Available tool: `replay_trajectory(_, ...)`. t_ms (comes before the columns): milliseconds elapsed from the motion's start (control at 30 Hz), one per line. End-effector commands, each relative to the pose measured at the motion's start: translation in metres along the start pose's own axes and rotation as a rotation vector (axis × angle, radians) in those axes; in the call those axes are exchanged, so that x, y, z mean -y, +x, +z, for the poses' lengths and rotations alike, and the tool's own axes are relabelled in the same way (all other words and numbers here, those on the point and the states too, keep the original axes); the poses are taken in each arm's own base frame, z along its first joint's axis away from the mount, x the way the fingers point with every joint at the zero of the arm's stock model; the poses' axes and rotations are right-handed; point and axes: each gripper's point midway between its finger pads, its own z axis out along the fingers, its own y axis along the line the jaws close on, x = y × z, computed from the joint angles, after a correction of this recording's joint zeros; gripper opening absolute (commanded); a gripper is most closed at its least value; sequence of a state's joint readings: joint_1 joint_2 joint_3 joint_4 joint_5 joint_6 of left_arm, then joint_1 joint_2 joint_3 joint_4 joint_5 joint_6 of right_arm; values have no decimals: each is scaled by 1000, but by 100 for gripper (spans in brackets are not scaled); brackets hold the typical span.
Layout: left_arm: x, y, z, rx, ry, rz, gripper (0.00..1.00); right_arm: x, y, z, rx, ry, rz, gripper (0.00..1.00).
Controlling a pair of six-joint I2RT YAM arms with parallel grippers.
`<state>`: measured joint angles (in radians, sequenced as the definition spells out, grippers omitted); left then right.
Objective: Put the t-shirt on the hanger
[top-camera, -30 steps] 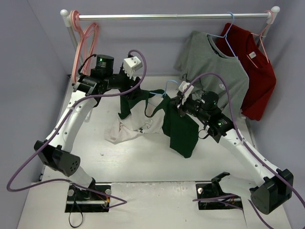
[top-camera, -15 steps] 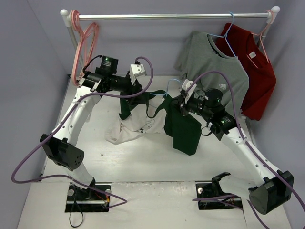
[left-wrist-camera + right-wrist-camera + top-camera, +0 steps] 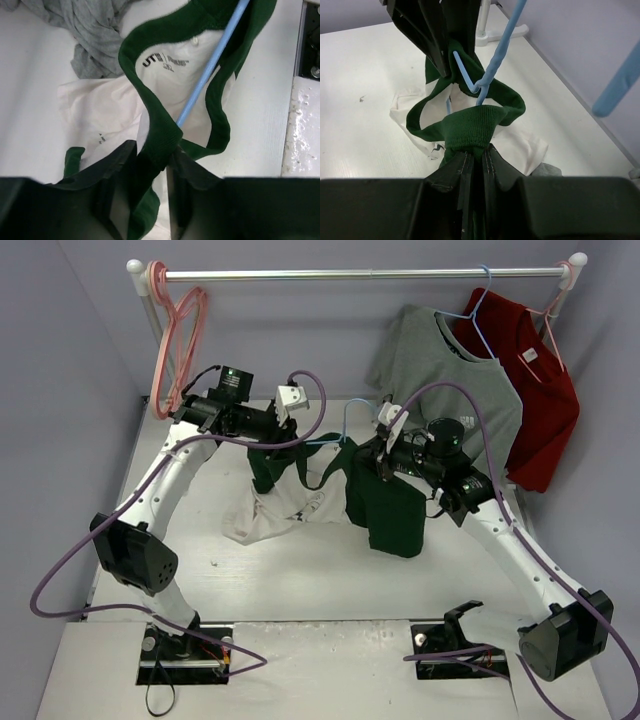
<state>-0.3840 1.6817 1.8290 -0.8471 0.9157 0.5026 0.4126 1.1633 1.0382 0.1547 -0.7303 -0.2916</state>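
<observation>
The t-shirt hangs lifted over the table. Its ribbed green collar is stretched open around the hanger, whose thin blue bar passes through the neck hole. The left tool pinches the collar rim on one side of the hanger, and the right tool pinches the rim opposite. The soft off-white body sags below the hanger, partly on the table. The limp knit could slip from either narrow pinch. If the collar slackens, the smooth, rigid hanger could tilt and slide out. Pulling harder might overstretch the ribbing.
</observation>
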Motion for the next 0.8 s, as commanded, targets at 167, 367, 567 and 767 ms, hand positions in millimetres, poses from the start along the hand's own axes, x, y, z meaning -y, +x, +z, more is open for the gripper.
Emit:
replay_trajectory(167,12,-13,-13,55,8,76,0,12,-62,-3,151,14,-126,0)
replay_trajectory(367,18,-12,-20,63,-24,77,0,25,-63,-9,133,50,-136,0)
replay_trajectory(567,5,-33,-42,139,-212,116,0,53,-49,-19,57,175,-147,15)
replay_trajectory(767,-2,-59,-72,239,-401,178,0,91,-36,-46,-27,362,-150,40)
